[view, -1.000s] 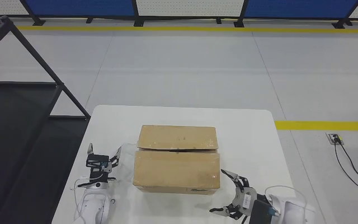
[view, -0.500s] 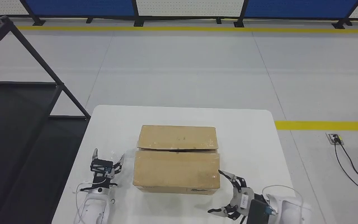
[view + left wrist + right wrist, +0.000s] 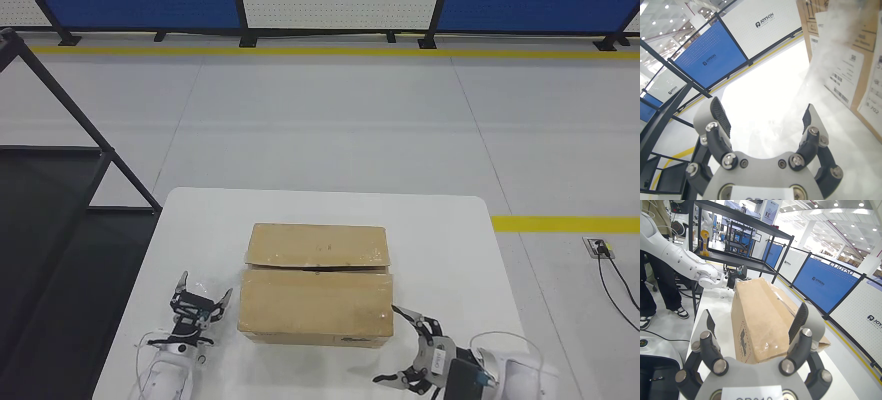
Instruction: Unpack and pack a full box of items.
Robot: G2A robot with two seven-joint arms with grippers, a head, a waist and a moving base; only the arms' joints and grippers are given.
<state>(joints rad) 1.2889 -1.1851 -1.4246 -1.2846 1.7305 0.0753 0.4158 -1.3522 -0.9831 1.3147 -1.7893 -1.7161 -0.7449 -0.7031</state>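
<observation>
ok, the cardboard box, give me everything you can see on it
The cardboard box is plain brown and long, lying flat on the white table. Its top flaps are shut, meeting at a lengthwise seam; clear tape shines at one end. White barcode labels cover the end by the left gripper; a black printed mark sits on the robot-facing side. That gripper and the right gripper are open, neither holding it.

White table (image 3: 440, 240); black rack (image 3: 50, 260) beside; blue panels (image 3: 140, 12) beyond.
</observation>
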